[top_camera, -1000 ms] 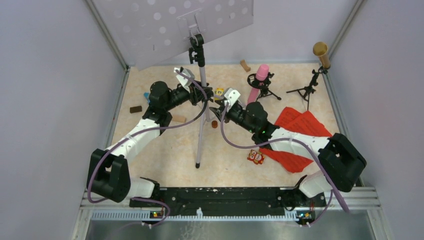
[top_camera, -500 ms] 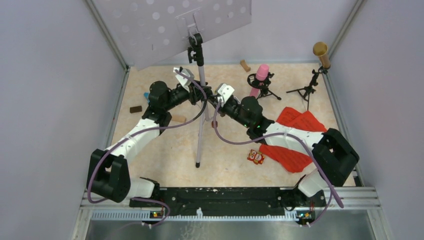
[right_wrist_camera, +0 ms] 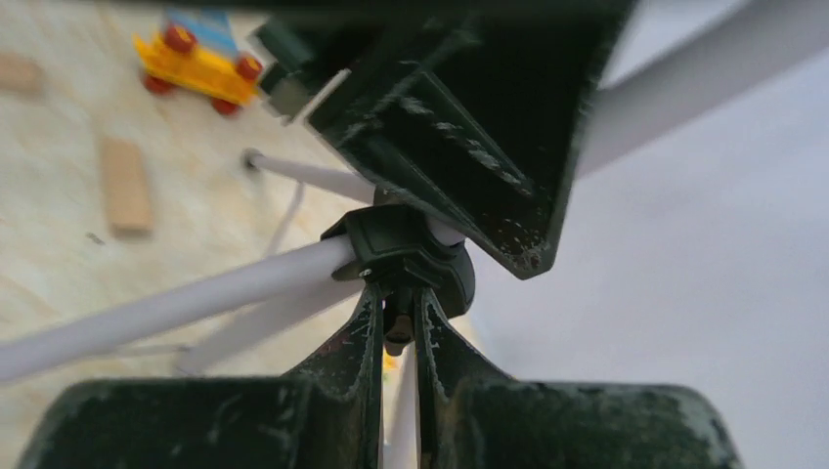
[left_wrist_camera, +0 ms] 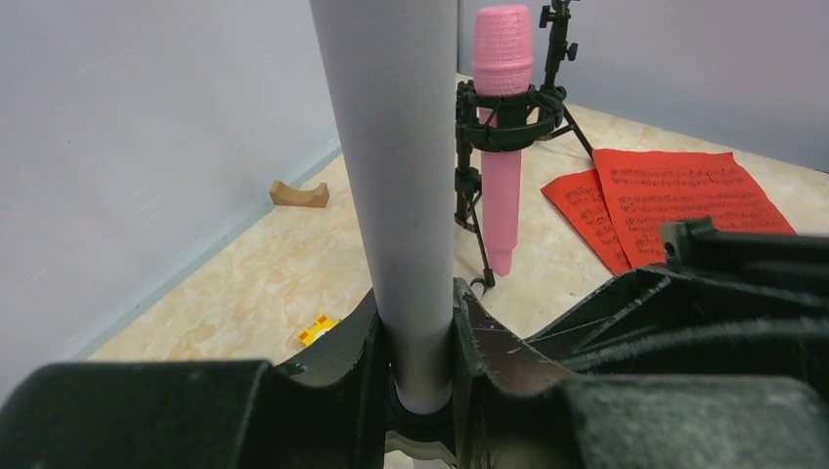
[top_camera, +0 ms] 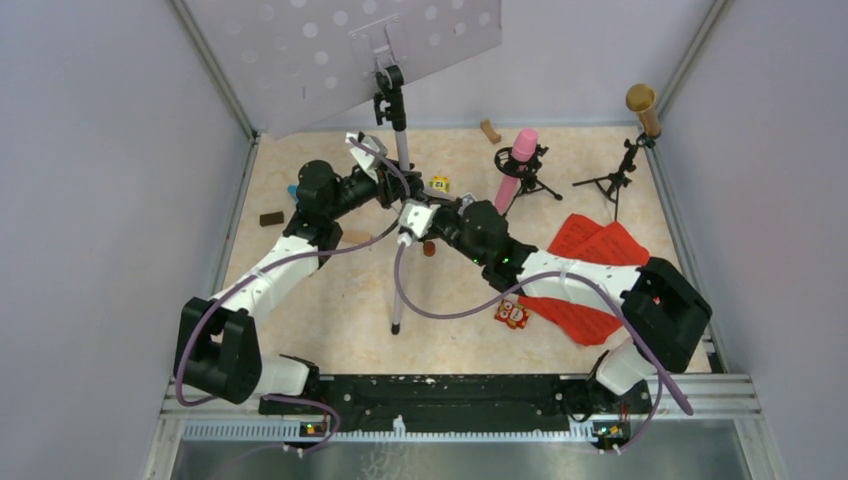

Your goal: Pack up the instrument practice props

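Presently the silver pole (left_wrist_camera: 391, 147) is clamped by the left pincer (left_wrist_camera: 415, 342), its collar knob (right_wrist_camera: 396, 318) pinched by the right pincer (right_wrist_camera: 396, 337) from 4 o'clock; loosening for collapse is required next.

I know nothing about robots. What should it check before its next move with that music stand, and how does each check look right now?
1. Hold of the left gripper on the pole: ok, clamped around it.
2. Hold of the right gripper on the small knob under the black collar: ok, fingers pinch it.
3. The tray seated on top of the pole: ok.
4. The stand's feet planted on the table: cannot tell.
5. The pink microphone clear of both arms: ok, upright and apart.
6. The red pages out of the way: not ok, the right arm reaches over them.
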Controlling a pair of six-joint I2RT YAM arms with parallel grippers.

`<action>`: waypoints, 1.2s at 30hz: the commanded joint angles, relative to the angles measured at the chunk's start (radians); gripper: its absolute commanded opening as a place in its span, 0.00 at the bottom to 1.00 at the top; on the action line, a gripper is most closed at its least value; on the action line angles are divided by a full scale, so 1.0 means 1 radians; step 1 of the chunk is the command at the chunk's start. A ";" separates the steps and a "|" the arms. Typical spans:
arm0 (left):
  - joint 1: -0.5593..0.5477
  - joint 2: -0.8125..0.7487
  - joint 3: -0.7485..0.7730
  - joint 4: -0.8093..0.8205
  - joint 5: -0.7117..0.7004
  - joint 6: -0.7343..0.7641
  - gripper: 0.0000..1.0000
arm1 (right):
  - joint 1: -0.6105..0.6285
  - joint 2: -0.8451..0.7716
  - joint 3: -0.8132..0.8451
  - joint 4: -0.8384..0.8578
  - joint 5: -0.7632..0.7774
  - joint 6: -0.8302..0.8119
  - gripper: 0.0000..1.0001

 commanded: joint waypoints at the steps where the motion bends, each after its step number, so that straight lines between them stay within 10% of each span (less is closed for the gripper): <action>1: -0.002 0.029 0.028 -0.014 0.022 0.092 0.00 | 0.112 0.079 0.023 -0.103 0.125 -0.554 0.00; 13: 0.000 0.036 0.028 -0.011 0.021 0.088 0.00 | 0.177 0.191 -0.105 0.163 0.318 -1.110 0.00; 20: 0.001 0.032 0.028 -0.022 -0.011 0.091 0.00 | 0.193 0.176 -0.100 0.481 0.335 -1.028 0.48; 28: 0.003 0.038 0.034 -0.022 -0.002 0.085 0.00 | 0.251 -0.038 -0.158 0.452 0.419 -0.564 0.60; 36: 0.003 0.055 0.050 -0.047 -0.011 0.089 0.00 | 0.165 -0.254 -0.288 0.286 0.361 0.329 0.57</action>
